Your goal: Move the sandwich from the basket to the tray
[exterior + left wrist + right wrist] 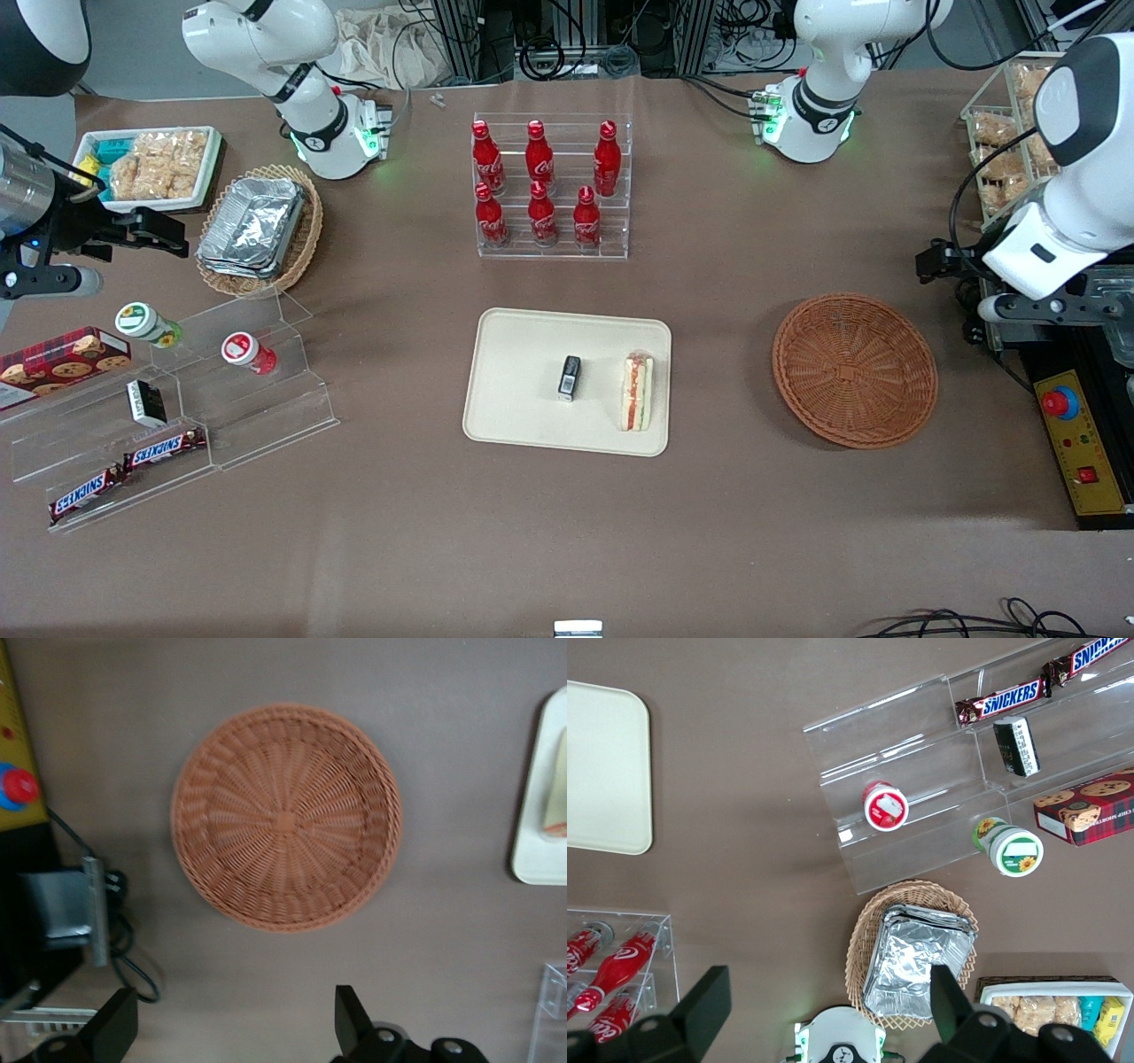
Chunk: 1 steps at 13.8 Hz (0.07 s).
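Note:
The sandwich, white bread with a red and green filling, lies on the cream-beige tray near the tray's edge toward the working arm's end. A small black packet stands beside it on the tray. The reddish-brown wicker basket is empty; the left wrist view shows its bare weave. My left gripper hangs above the table beside the basket, toward the working arm's end. In the left wrist view the gripper is open and empty. The tray's edge and part of the sandwich also show there.
A clear rack of red cola bottles stands farther from the camera than the tray. A yellow control box with a red button lies beside the basket. A clear stepped shelf with snacks and a tan basket of foil trays lie toward the parked arm's end.

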Tool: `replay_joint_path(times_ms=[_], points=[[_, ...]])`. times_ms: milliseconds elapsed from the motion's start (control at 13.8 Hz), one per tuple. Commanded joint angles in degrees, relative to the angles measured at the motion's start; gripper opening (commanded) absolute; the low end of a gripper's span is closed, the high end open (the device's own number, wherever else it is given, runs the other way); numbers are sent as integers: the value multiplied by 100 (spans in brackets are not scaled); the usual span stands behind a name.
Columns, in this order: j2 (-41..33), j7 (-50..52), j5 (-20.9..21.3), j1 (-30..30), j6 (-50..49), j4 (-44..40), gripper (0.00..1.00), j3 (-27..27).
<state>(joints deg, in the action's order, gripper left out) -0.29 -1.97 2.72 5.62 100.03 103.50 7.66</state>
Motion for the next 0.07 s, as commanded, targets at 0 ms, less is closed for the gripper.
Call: replay_joint_path(times_ms=[0], points=[[494, -41, 167, 1, -404, -751, 100, 96]])
